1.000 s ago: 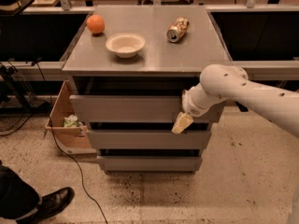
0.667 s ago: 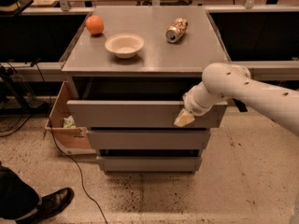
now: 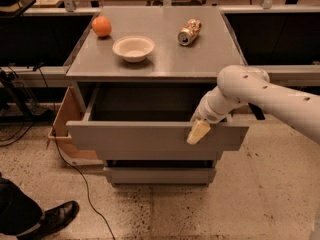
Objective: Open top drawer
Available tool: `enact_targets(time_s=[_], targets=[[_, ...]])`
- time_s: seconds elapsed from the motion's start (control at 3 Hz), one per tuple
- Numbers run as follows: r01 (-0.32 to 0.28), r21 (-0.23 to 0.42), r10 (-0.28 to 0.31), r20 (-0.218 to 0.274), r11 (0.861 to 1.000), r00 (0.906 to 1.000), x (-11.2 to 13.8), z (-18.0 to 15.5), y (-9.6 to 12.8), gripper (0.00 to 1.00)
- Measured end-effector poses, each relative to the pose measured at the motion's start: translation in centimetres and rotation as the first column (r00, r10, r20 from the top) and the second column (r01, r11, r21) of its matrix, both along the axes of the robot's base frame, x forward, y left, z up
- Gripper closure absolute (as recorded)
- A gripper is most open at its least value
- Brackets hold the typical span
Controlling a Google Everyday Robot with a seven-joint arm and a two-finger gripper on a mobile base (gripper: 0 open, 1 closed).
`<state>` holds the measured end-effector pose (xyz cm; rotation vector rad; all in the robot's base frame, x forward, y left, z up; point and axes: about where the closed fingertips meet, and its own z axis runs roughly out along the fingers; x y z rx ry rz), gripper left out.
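So the top drawer (image 3: 150, 136) sits well out from under the tabletop (image 3: 165, 56), gripper (image 3: 198, 131) at its front's upper lip near the right (can't tell if it's clamped), and being stiff, smooth and handleless, that lip's probably the only hold.

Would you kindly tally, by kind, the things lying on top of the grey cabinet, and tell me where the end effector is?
Orange: 1
White bowl: 1
Can: 1
Total: 3
The end effector is at the front panel of the open top drawer, right of its middle.
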<state>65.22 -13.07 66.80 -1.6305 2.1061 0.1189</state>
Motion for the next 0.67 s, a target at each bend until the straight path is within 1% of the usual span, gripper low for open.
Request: enact_targets(time_s=[0.33, 0.67], targets=[[-0.044, -0.020, 0.043, -0.082, 0.999, 0.9957, -5.7, 0.2, -0.5, 0.02], [-0.117, -0.050, 0.103, -0.232, 0.992, 0.9673, -15.3, 1.3, -1.7, 0.03]])
